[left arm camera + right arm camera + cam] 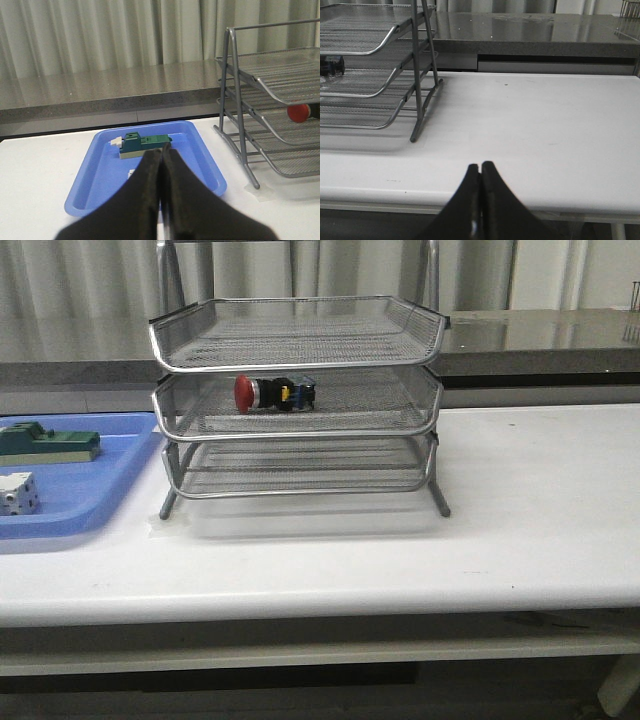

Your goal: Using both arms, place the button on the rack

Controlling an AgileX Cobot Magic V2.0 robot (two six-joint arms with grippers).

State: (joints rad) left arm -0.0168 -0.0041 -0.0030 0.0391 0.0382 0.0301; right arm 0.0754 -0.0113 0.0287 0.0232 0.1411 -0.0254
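The button [273, 393] lies on its side in the middle tray of the silver wire rack [300, 430], red cap to the left. The left wrist view catches its red cap [300, 113] in the rack [260, 100]; in the right wrist view only a dark end part [332, 65] shows inside the rack [385, 65]. My left gripper [161, 152] is shut and empty, held back over the near end of the blue tray. My right gripper [480, 166] is shut and empty, near the table's front edge, well right of the rack. Neither arm appears in the front view.
A flat blue tray [90, 505] sits left of the rack, holding a green flat block [48, 443] and a white cube-shaped block [18, 494]. The green block [145, 143] lies in the tray [100, 180] beyond my left fingers. A grey counter [540, 335] runs behind the table.
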